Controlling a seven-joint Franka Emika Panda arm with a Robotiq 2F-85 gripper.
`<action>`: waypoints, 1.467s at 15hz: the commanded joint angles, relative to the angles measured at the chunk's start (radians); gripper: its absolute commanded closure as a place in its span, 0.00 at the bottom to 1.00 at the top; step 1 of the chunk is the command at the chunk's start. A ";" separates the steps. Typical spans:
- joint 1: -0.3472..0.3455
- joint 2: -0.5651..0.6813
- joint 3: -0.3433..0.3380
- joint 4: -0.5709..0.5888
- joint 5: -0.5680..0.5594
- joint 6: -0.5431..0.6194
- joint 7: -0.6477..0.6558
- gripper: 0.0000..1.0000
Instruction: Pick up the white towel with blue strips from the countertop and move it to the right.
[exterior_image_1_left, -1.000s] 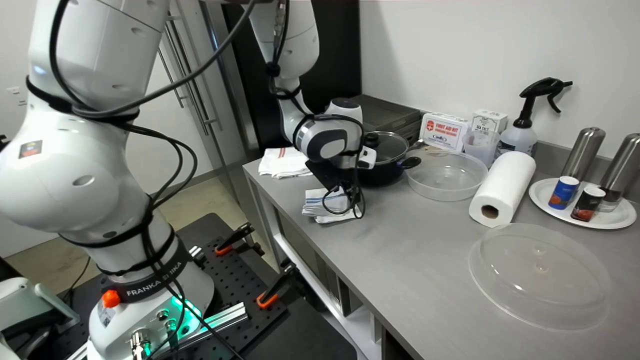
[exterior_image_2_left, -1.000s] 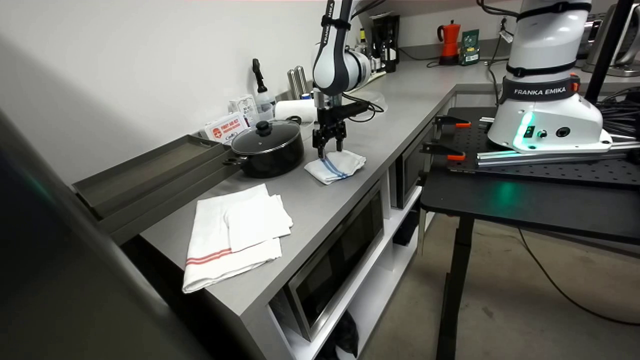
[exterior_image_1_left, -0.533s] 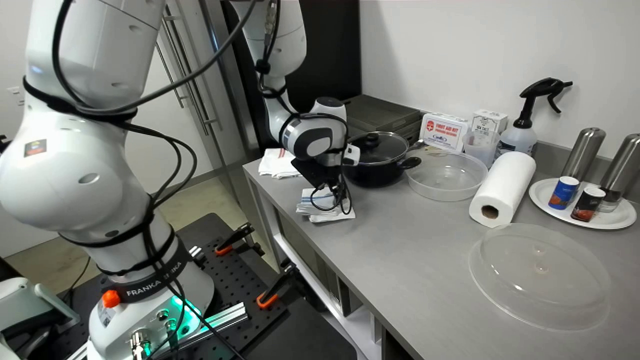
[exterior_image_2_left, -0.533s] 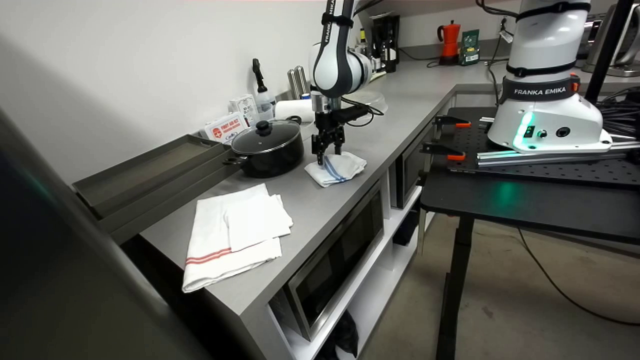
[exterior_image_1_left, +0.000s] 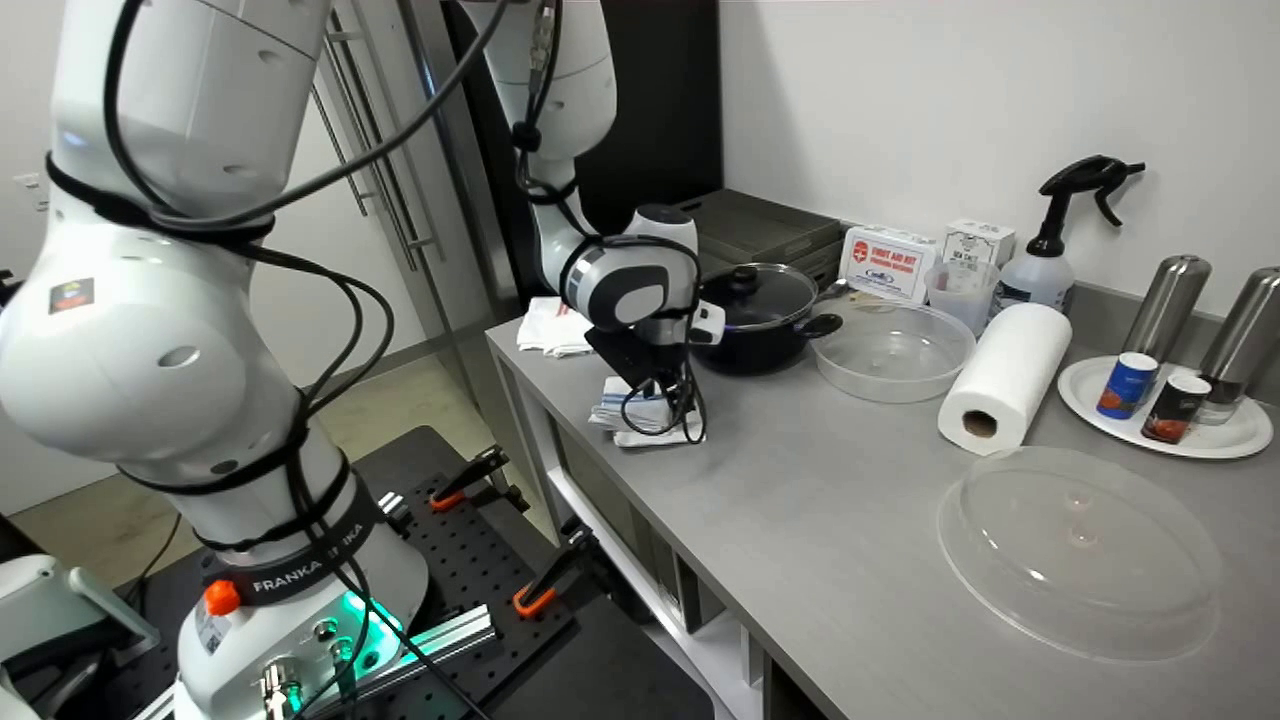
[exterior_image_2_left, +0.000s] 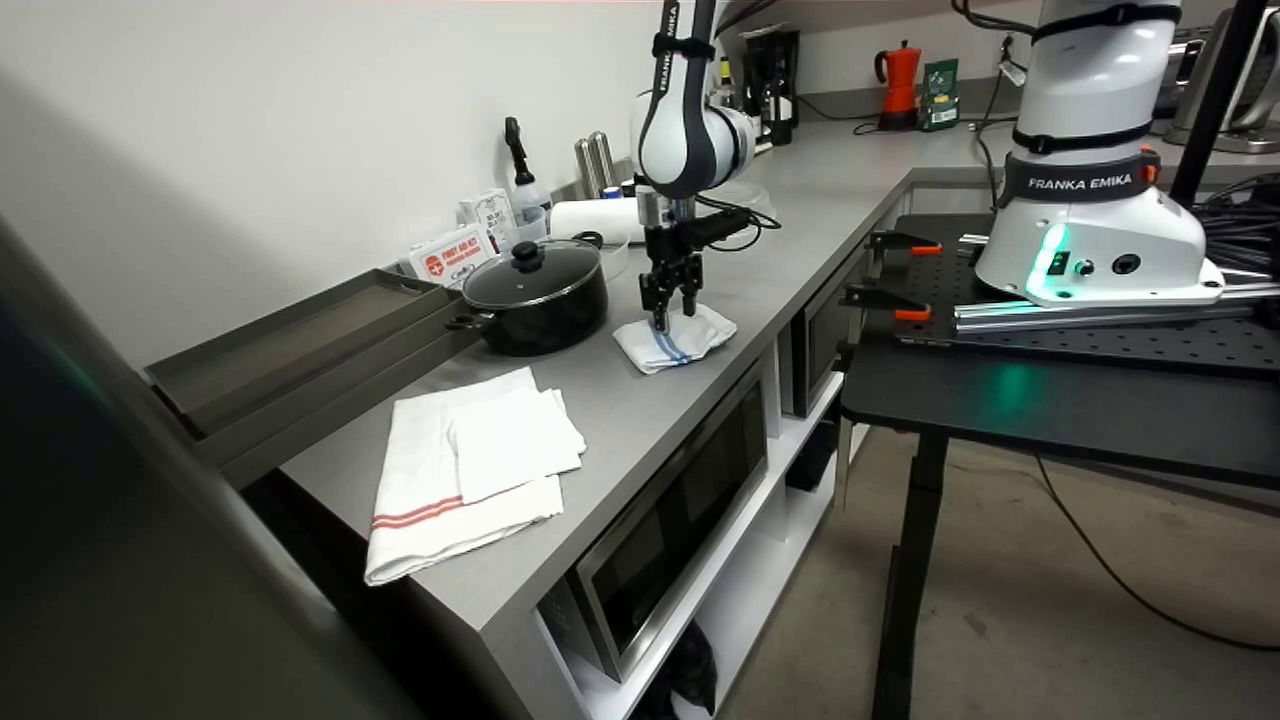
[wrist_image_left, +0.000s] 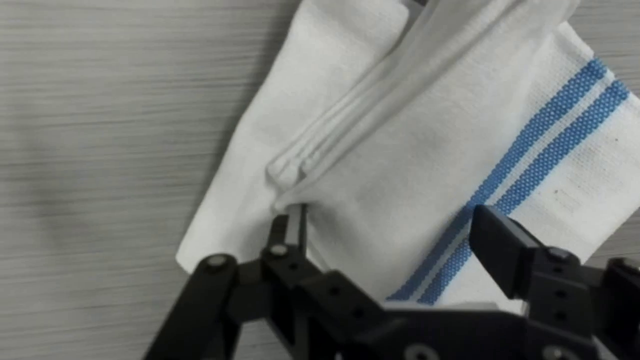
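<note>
The white towel with blue stripes lies folded and slightly rumpled on the grey countertop; it shows in both exterior views (exterior_image_1_left: 612, 410) (exterior_image_2_left: 645, 352) and fills much of the wrist view (wrist_image_left: 425, 150). My gripper (wrist_image_left: 387, 210) points down at the towel with its fingers apart. In the wrist view the left fingertip meets a fold edge of the towel's upper layer, and its very tip is hidden there. The right fingertip is over the blue stripes. In an exterior view the gripper (exterior_image_2_left: 676, 320) is low over the towel; elsewhere cables partly hide its fingers (exterior_image_1_left: 675, 400).
A black lidded pot (exterior_image_2_left: 540, 310) stands close beside the towel. White cloths with red stripes (exterior_image_2_left: 430, 480) lie at the counter's end. A clear bowl (exterior_image_1_left: 890, 350), paper towel roll (exterior_image_1_left: 1010, 380), plate (exterior_image_1_left: 1240, 440) and clear lid (exterior_image_1_left: 1080, 560) stand further along the countertop (exterior_image_1_left: 800, 500).
My gripper has moved a little towards the end with the red-striped cloths and lower. The towel has shifted slightly the same way. In the last half second the gripper has moved only slightly.
</note>
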 joint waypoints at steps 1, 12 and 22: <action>0.019 -0.016 -0.020 -0.026 0.006 0.029 -0.009 0.49; -0.081 -0.080 -0.010 -0.046 0.035 0.081 -0.021 0.98; -0.310 -0.137 0.058 -0.041 0.129 0.089 -0.041 0.97</action>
